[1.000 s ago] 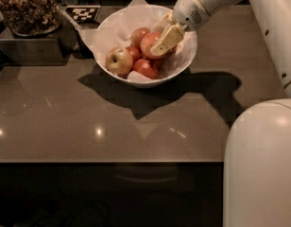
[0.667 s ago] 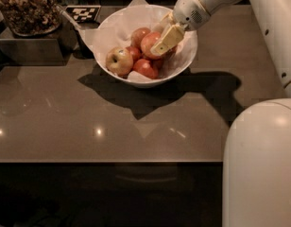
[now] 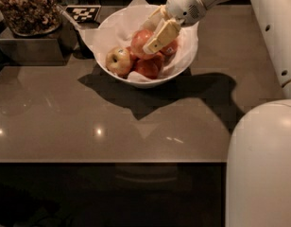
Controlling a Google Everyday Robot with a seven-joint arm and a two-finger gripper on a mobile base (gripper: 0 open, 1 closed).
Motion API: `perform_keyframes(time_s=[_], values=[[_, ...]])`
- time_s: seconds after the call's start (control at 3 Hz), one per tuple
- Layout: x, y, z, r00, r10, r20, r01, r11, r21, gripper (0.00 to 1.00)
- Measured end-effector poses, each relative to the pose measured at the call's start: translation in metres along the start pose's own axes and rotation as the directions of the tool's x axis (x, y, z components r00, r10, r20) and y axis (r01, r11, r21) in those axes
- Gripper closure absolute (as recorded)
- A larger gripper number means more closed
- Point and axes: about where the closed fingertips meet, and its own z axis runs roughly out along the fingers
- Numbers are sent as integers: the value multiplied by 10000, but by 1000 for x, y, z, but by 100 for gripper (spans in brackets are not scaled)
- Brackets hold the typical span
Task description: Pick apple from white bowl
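The white bowl [image 3: 183, 63], lined with crumpled white paper, stands at the back middle of the table. It holds several apples. The large red-orange apple [image 3: 140, 41] sits highest in the pile. My gripper [image 3: 156, 28] reaches into the bowl from the upper right. One pale finger [image 3: 161, 35] lies against the near right side of this apple and the other [image 3: 151, 19] shows behind it, so the gripper is shut on the apple. A yellow-green apple [image 3: 119, 60] lies at the bowl's left. Smaller deep-red apples [image 3: 148, 69] lie below the gripper.
A dark container of brown snacks [image 3: 26, 8] stands on a grey box [image 3: 29, 48] at the back left. A black-and-white marker tag [image 3: 83, 13] lies behind the bowl. The brown table [image 3: 112, 122] runs to a front edge. My white arm and base [image 3: 263, 160] fill the right side.
My gripper has shifted slightly up and to the left with the red-orange apple between its fingers. The bowl and the other apples have not moved.
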Motion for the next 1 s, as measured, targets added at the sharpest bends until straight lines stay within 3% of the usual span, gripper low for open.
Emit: perform_keyframes(time_s=[0.33, 0.67, 1.0], values=[[-22, 18, -11, 9992, -348, 214, 348, 9994, 26, 100], [-29, 43, -27, 9963, -484, 711, 458, 9982, 386, 100], [-22, 75, -45, 9941, -523, 947, 413, 9926, 1143, 100]])
